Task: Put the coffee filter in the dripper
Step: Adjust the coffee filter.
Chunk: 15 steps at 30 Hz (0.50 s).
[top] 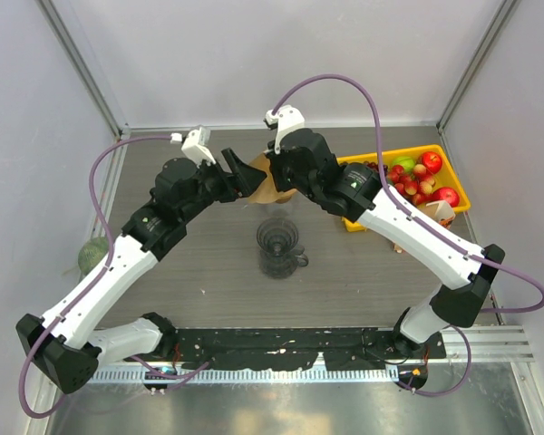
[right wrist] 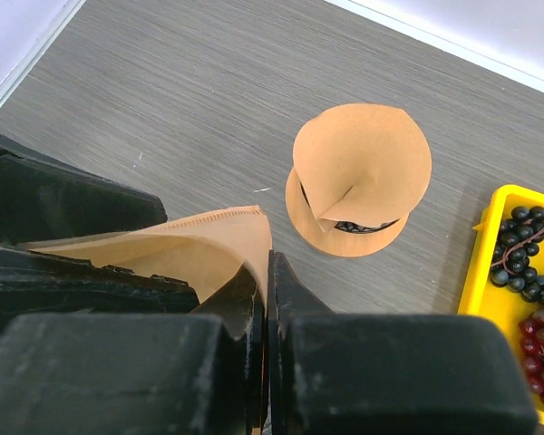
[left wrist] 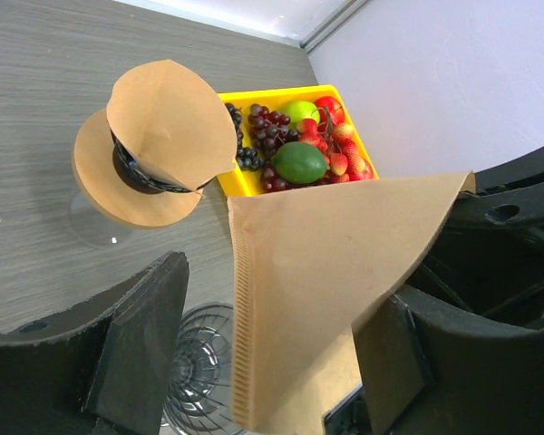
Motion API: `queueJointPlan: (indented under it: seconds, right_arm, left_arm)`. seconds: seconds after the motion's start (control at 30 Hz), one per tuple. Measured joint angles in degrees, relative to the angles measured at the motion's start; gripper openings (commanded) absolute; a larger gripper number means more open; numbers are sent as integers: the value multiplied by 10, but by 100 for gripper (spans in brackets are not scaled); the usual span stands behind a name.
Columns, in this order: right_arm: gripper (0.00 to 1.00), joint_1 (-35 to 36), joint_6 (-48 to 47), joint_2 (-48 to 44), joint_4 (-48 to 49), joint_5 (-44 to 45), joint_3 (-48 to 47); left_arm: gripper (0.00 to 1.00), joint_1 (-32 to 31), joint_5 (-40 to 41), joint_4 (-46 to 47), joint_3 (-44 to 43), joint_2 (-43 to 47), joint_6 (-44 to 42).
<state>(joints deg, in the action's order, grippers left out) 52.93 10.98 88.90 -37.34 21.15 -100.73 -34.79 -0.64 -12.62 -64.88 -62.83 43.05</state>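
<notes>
A brown paper coffee filter (left wrist: 335, 272) hangs in the air above the table, also seen in the right wrist view (right wrist: 181, 249). My right gripper (right wrist: 268, 258) is shut on its edge. My left gripper (left wrist: 286, 290) is open, one finger (left wrist: 136, 344) on each side of the filter; I cannot tell whether the far finger touches it. The clear glass dripper (top: 278, 243) stands mid-table, below and in front of both grippers, and it also shows under the filter in the left wrist view (left wrist: 199, 362). In the top view the left gripper (top: 245, 172) and right gripper (top: 283, 179) meet at the filter (top: 276, 192).
A stack of brown filters on a glass stand (left wrist: 163, 136) sits behind the held filter, also in the right wrist view (right wrist: 358, 177). A yellow tray (top: 412, 152) of fruit stands at the back right. A green ball (top: 92, 254) lies off the table's left edge.
</notes>
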Motion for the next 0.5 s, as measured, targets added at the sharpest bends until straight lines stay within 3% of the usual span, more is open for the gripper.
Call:
queueJointPlan:
  seconds: [0.17, 0.5]
  right_arm:
    - [5, 0, 11, 0, -2, -3, 0]
    - [5, 5, 17, 0, -5, -9, 0]
  left_arm:
    - [61, 0, -11, 8, 2, -2, 2]
    - [54, -9, -26, 20, 2, -11, 3]
